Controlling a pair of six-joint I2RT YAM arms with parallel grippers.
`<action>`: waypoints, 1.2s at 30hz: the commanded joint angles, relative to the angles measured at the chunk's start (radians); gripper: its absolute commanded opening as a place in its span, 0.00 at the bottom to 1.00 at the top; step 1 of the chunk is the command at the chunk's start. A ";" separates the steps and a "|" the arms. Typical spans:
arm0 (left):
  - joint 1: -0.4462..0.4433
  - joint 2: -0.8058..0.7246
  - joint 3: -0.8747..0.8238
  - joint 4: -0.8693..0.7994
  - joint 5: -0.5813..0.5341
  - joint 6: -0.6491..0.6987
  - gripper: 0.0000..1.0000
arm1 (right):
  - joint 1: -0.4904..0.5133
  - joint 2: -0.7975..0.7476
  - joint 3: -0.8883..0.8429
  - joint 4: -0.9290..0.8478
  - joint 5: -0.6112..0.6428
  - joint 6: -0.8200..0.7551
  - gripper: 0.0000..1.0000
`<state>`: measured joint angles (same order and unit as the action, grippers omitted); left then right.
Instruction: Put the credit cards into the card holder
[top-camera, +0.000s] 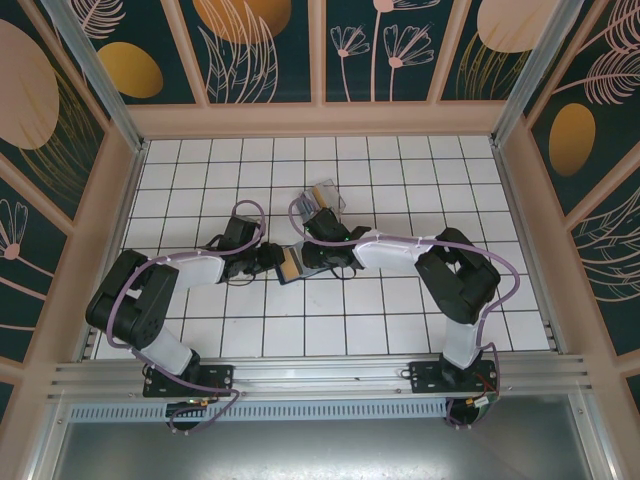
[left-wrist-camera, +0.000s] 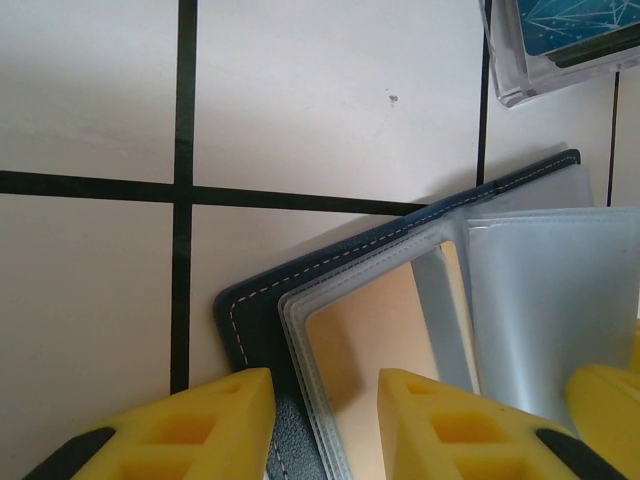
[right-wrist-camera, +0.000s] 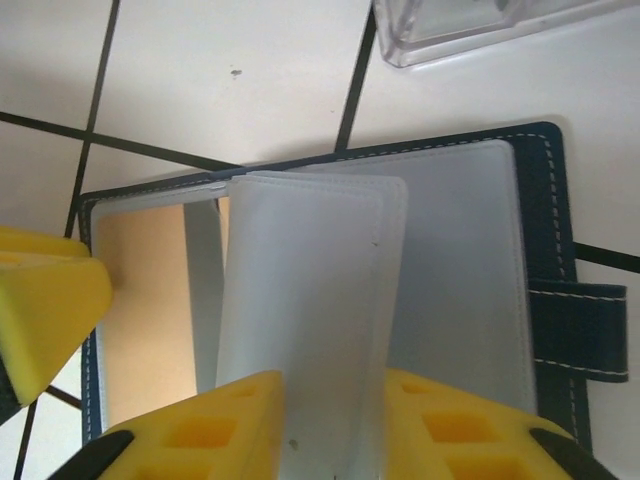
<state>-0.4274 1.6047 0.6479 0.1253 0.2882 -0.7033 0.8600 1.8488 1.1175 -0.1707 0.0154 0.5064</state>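
Left pincer (left-wrist-camera: 325, 395): my jaws stand narrowly apart. One finger is over the table (left-wrist-camera: 90, 300) and the other over the wallet (left-wrist-camera: 250, 315), astride its stitched edge.
Right pincer (right-wrist-camera: 335, 390): a frosted sleeve (right-wrist-camera: 310, 290) rises between my fingers; whether I have it clamped, I cannot tell.
Tan card (right-wrist-camera: 140, 300): lies in the open wallet, behind a clear window.
Card holder (right-wrist-camera: 440, 40): just beyond the wallet and apart from it, with a blue card (left-wrist-camera: 570, 25) standing in it.

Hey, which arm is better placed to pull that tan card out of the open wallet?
Probably left. The left gripper hangs open right at the tan card in the wallet; the right gripper has the lifted frosted sleeve between its fingers, so it looks occupied.
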 joint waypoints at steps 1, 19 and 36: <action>-0.001 0.034 -0.002 -0.039 0.010 0.006 0.35 | -0.007 -0.040 0.018 -0.055 0.055 -0.003 0.34; -0.001 0.047 0.000 -0.027 0.018 -0.004 0.35 | -0.050 -0.066 -0.059 0.017 -0.045 0.011 0.34; -0.001 0.051 0.005 -0.025 0.032 -0.002 0.35 | -0.066 -0.049 -0.099 0.032 -0.020 0.009 0.39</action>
<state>-0.4274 1.6203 0.6533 0.1444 0.3084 -0.7040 0.8036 1.8080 1.0328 -0.1387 -0.0196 0.5072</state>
